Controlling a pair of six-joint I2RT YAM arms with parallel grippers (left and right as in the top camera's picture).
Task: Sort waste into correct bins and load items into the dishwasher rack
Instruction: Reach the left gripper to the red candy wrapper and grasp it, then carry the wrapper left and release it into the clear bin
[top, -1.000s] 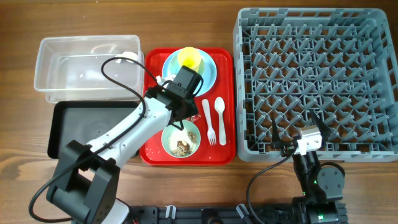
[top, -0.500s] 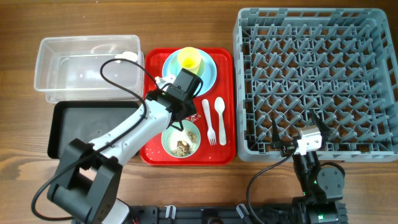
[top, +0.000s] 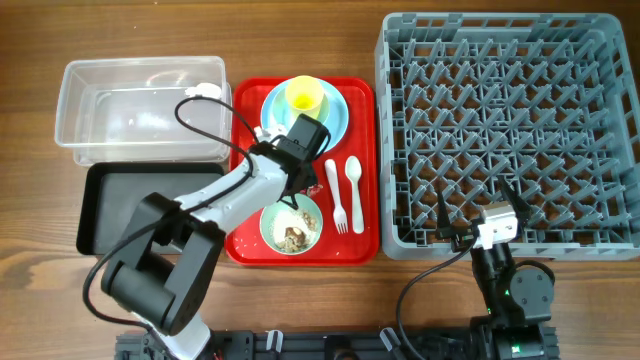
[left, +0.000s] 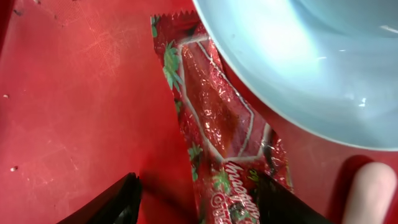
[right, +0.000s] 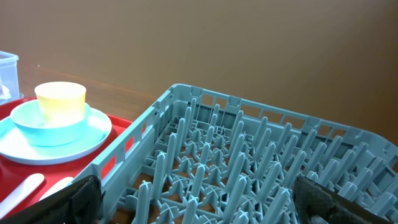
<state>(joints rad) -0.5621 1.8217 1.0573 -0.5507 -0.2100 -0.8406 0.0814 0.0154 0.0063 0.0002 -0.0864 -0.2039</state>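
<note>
1. Lying flat on the red tray (top: 362, 245), the snack wrapper (left: 217, 124) is a narrow strip of shiny red foil. It carries green leaf prints, thin pale lines and white lettering at one end, and its crinkled skin catches the light.
2. In the left wrist view its long axis slants. The crimped end sits at the top, left of centre, and the lettered end runs down and to the right, out past the bottom of the view.
3. The rim of the light-blue plate (left: 298, 62) overlaps the wrapper's upper right side.
4. The red tray sits mid-table. The clear tub (top: 80, 110) and black tray (top: 100, 215) lie toward the left edge, and the dishwasher rack (top: 505, 22) toward the right edge. From overhead the left arm covers the wrapper.
5. The left gripper (left: 199, 208) has its jaws part open, with one finger on each side of the wrapper's lettered end. Whether the fingers touch the foil cannot be told.
6. The right gripper (top: 478, 212) hangs at the rack's near wall, about midway along it, with its jaws wide and nothing between them.
</note>
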